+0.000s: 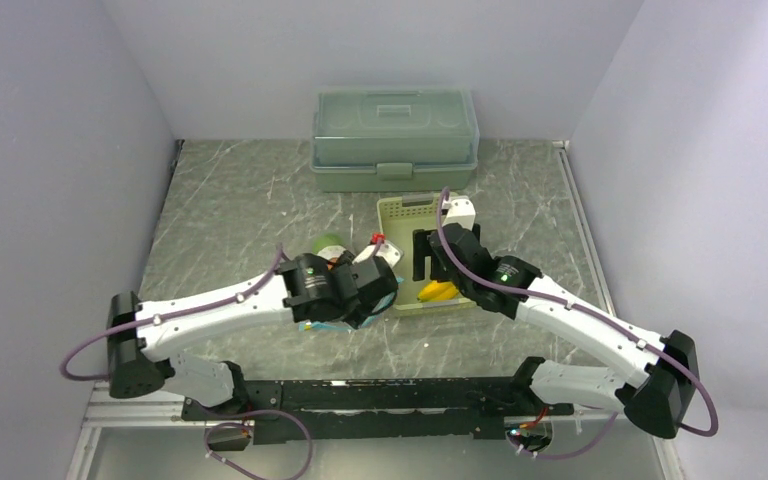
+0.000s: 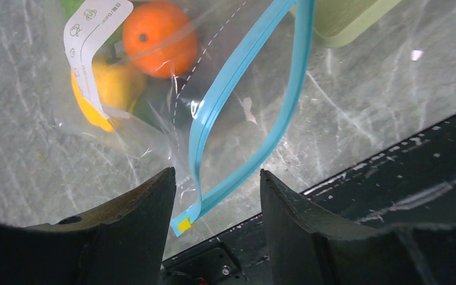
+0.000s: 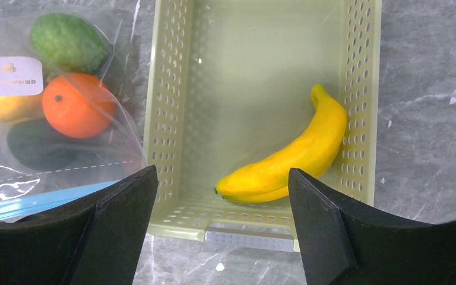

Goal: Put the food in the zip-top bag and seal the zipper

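The left gripper [image 2: 217, 178] stands with its jaws apart. The near corner of the zip-top bag's mouth lies between the two fingers, and neither finger visibly presses it. The right gripper [image 3: 222, 178] hangs wide open and empty above the near end of the basket [image 3: 356, 89].

The grey marbled table [image 1: 240, 200] carries everything. At its far edge sits a large translucent green lidded box [image 1: 395, 135]. In front of that is the pale green slotted basket, and touching the basket's left side is the clear zip-top bag [image 2: 225, 35], lying flat on the table.

The zipper [image 2: 301, 47] is unsealed: its two teal-blue strips bow apart into a loop and meet only at the two ends of the mouth.

The yellow bananas [image 3: 297, 157] lie in the basket against its right wall as the right wrist camera sees it, outside the bag.

Inside the bag, bunched at the end away from the mouth, are four pieces:
- the orange ball [image 3: 74, 110]
- the light green round fruit [image 3: 68, 41] just beyond the ball
- the dark green avocado [image 3: 38, 145] beside the ball on its near side
- the yellow pepper [image 3: 9, 107], partly behind a white label [image 3: 9, 76] on the plastic
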